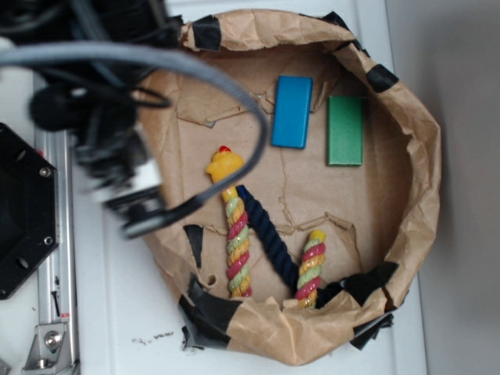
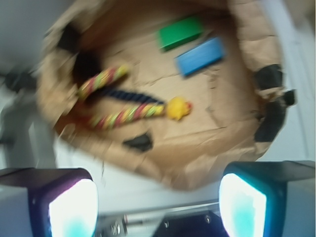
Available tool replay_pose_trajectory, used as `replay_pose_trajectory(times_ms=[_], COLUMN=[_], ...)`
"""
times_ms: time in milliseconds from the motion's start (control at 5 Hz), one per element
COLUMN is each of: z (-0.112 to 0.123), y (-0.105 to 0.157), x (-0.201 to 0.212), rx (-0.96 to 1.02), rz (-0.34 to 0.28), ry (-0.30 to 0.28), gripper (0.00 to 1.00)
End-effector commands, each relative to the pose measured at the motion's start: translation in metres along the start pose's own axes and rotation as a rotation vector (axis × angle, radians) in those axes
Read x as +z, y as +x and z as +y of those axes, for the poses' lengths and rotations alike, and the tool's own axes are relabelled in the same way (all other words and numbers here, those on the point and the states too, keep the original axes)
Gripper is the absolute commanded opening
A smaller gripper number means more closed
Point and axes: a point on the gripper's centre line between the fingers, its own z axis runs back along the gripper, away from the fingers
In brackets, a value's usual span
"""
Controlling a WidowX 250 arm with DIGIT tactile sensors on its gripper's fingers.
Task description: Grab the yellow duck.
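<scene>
well apart: yellow duck (image 2: pixel 177 108), tool (image 2: pixel 158 205)

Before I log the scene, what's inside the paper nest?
Inside the paper nest: the yellow duck on its striped rope, a navy rope, a headless striped end, a blue block and a green block. The arm covers the left edge.

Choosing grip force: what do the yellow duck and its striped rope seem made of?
Yellow duck: likely hard plastic or rubber, smooth and glossy, judging by a faint highlight. Striped rope: twisted strands in red, green and yellow, probably soft cord, though it also looks slightly shiny.
</scene>
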Motion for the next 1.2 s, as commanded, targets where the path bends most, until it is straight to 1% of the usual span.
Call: replay_pose_trajectory(times_ms=[0,600,800,1000], z=[0.004,0.004,0.013,0.018], y=[0.043,0.043,0.045,0.040], x=[-0.049,-0.049,-0.091,-0.117], rx=[0.320,0.320,0.462,0.502], rz=[-0.067,-0.067,-0.133,-0.176], ry=[0.105,0.105,0.169,0.186], gripper=[1.00,1.00,1.00,1.00])
